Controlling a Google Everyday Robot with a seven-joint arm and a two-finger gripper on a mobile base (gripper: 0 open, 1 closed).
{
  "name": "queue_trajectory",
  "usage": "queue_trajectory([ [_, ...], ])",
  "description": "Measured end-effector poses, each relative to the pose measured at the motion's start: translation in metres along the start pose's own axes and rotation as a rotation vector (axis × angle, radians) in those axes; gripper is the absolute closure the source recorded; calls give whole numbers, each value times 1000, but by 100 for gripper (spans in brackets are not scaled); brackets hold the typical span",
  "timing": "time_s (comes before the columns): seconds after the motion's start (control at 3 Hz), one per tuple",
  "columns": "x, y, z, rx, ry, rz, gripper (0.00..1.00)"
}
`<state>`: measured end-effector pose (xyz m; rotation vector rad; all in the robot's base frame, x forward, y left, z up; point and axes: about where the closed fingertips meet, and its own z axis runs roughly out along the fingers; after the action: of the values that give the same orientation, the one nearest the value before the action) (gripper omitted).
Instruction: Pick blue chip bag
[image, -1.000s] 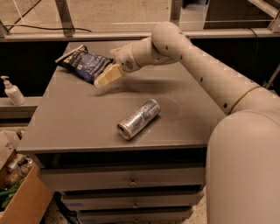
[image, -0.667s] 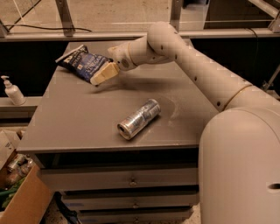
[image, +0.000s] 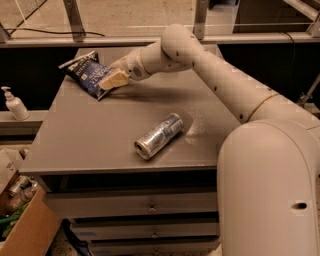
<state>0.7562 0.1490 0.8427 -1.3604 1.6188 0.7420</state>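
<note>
- Since a second ago, gripper (image: 114, 80) has moved left, now overlapping right edge of blue chip bag (image: 86, 74).
- Bag lies at table's (image: 100, 145) far-left corner.
- Grip state: not yet clamped on the bag; cannot tell whether it is closing.
- Step: reaching for grasp; next likely needs a firm clamp, then lift.

So there's a shiny silver drink can (image: 159, 135) lying on its side mid-frame on the flat grey cabinet top (image: 85, 142), drawers underneath. A white pump bottle (image: 14, 104) stands at the left edge and a brown cardboard box (image: 31, 229) of clutter sits bottom left. The gripper (image: 111, 81) is upper left, well apart from the can.
</note>
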Motion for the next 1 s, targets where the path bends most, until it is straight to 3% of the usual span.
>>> queue_trajectory([
  [0.67, 7, 6, -5, 0, 36, -18, 86],
  [1.0, -13, 10, -20, 10, -11, -36, 100],
])
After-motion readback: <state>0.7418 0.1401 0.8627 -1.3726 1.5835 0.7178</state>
